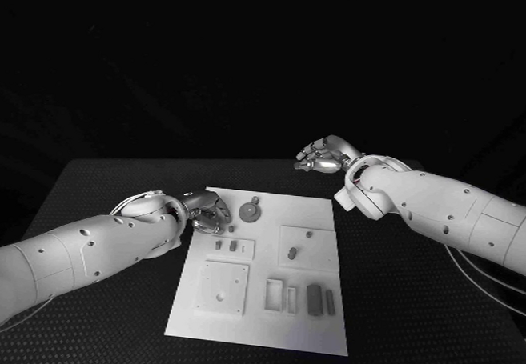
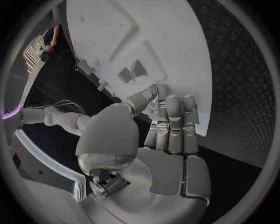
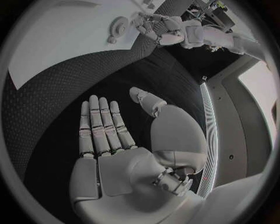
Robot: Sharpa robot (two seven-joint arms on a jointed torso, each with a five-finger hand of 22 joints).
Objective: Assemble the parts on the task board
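Observation:
The white task board (image 1: 263,326) lies in the middle of the black table. A grey gear (image 1: 251,211) sits near its far edge, also seen as the gear (image 3: 118,29) in the right wrist view. Small grey parts (image 1: 226,245) lie left of centre, a short peg (image 1: 293,252) stands on a raised square, and upright blocks (image 1: 314,298) sit nearer me. My left hand (image 1: 204,212) hovers at the board's far left corner beside the gear, fingers (image 2: 172,123) curled, holding nothing. My right hand (image 1: 325,156) is raised past the board's far right corner, its fingers (image 3: 99,123) extended and empty.
A raised square plate (image 1: 222,287) with a hole occupies the board's near left. Black textured table (image 1: 101,192) surrounds the board on all sides. In the left wrist view two small blocks (image 2: 131,71) stand on the board (image 2: 157,37) ahead of the fingers.

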